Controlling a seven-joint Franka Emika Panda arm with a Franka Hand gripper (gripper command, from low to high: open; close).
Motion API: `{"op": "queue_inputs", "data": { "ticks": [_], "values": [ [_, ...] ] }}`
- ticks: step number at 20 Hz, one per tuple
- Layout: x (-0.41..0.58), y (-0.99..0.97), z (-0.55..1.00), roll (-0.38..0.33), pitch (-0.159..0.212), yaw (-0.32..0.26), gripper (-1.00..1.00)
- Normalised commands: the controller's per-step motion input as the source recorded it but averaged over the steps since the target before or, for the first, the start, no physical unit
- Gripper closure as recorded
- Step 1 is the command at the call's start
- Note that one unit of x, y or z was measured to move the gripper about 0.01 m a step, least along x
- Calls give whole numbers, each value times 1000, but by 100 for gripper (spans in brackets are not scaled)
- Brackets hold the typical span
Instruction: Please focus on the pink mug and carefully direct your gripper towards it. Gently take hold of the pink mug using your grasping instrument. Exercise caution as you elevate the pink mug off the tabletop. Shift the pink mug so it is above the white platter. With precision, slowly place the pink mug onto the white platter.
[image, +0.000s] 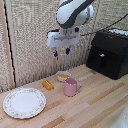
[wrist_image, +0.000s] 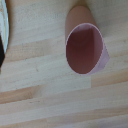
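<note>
- The gripper (image: 61, 51) hangs high above the wooden table (image: 95, 102), well clear of everything on it; its two short dark blue fingers (image: 67, 50) point down with a wide gap between them and hold nothing.
- The pink mug (image: 71, 87) stands upright on the table, near the middle of the exterior view, with its handle toward the exterior view's right.
- In the wrist view the pink mug (wrist_image: 86, 45) is seen from above, its open mouth and inner wall plainly visible; the fingers themselves do not show in that view.
- The white platter (image: 24, 102) lies flat on the table toward the exterior view's left, apart from the mug and bare on top. A pale curved edge at the border of the wrist view may be its rim, but I cannot tell for sure.
- A small white bowl (image: 63, 76) with yellow contents sits just behind the mug, and a small orange block (image: 47, 85) lies between that bowl and the platter. A black appliance (image: 107, 54) stands at the exterior view's right.
- Judged step: the approach. The mug is untouched and nothing has been lifted.
- The next move calls for a descent onto the mug, with the fingers spread enough to straddle one wall of the rim, and a line that keeps clear of the bowl close behind.
</note>
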Motion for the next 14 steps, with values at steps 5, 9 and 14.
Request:
{"op": "queue_inputs", "data": {
  "ticks": [5, 9, 14],
  "values": [
    [-378, 0, -81, 0, 0, 0, -100],
    [-526, -64, -86, 0, 0, 0, -100],
    [-465, -242, -119, 0, 0, 0, -100]
  ]
}}
